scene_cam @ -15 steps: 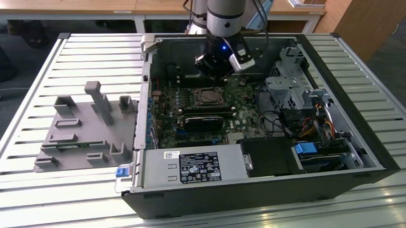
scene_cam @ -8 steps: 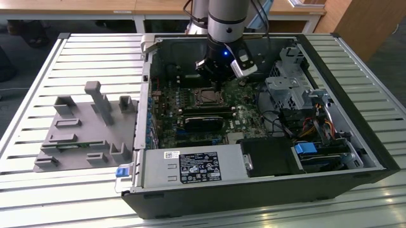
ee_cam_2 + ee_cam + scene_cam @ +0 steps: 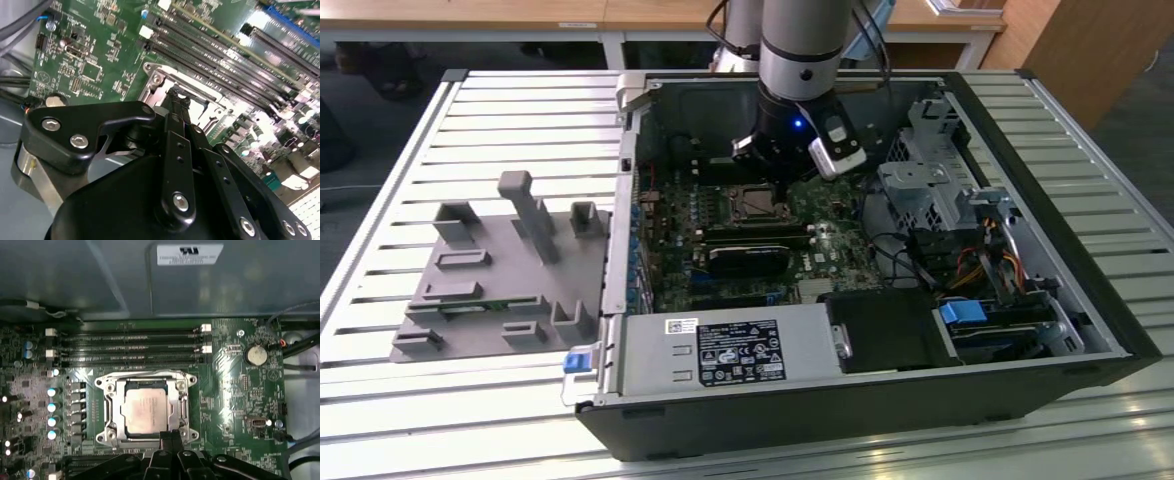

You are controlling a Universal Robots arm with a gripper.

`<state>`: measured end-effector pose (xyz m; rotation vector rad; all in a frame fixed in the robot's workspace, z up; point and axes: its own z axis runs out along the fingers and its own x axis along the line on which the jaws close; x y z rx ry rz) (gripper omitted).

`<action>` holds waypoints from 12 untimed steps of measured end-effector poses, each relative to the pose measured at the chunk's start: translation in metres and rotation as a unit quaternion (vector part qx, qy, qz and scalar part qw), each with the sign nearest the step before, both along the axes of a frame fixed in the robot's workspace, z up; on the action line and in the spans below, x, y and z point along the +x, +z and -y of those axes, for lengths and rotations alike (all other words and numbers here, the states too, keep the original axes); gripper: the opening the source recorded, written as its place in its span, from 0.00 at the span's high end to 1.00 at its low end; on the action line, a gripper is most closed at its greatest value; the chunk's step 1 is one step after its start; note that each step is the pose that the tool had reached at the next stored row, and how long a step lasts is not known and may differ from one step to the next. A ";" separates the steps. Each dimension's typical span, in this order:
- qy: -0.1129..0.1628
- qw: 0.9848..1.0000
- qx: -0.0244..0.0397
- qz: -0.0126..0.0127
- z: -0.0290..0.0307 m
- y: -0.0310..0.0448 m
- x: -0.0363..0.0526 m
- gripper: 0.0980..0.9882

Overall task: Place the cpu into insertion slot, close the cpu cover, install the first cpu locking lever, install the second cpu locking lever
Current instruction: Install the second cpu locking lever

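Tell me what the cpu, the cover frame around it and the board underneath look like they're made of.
The cpu: a metal face, dull silvery-beige, with a soft sheen. The cpu cover: thin bright metal, probably stamped steel, glinting along its edges. The green circuit board: glossy lacquered laminate, likely fibreglass, showing glare patches. The gripper, matte black, sits at the cover's edge.

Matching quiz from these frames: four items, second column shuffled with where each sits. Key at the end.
1 cpu
2 cover
3 hand
4 grey fixture

A on the slatted table, at the exterior view's left
B seated inside the cover's cut-out
C lying flat, framing the cpu
D at the cover's edge

Pairs: 1-B, 2-C, 3-D, 4-A
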<state>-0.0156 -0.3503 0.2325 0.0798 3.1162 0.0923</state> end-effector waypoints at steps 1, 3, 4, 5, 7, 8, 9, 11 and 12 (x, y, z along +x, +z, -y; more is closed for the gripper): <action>0.000 1.000 0.001 0.000 0.0009 0.0000 0.0000 0.99; 0.000 1.000 0.001 0.000 0.0010 0.0000 0.0000 0.99; 0.000 1.000 0.001 0.000 0.0009 0.0000 0.0000 0.99; 0.000 1.000 0.001 0.000 0.0010 0.0000 0.0000 0.99; 0.000 1.000 0.001 0.000 0.0010 0.0000 0.0000 0.99; 0.000 1.000 0.001 0.000 0.0010 0.0000 0.0000 0.99; 0.000 1.000 0.001 0.000 0.0010 0.0000 0.0000 0.99; 0.000 1.000 0.001 0.000 0.0010 0.0000 0.0000 0.99; 0.000 1.000 0.001 0.000 0.0010 0.0000 0.0000 0.99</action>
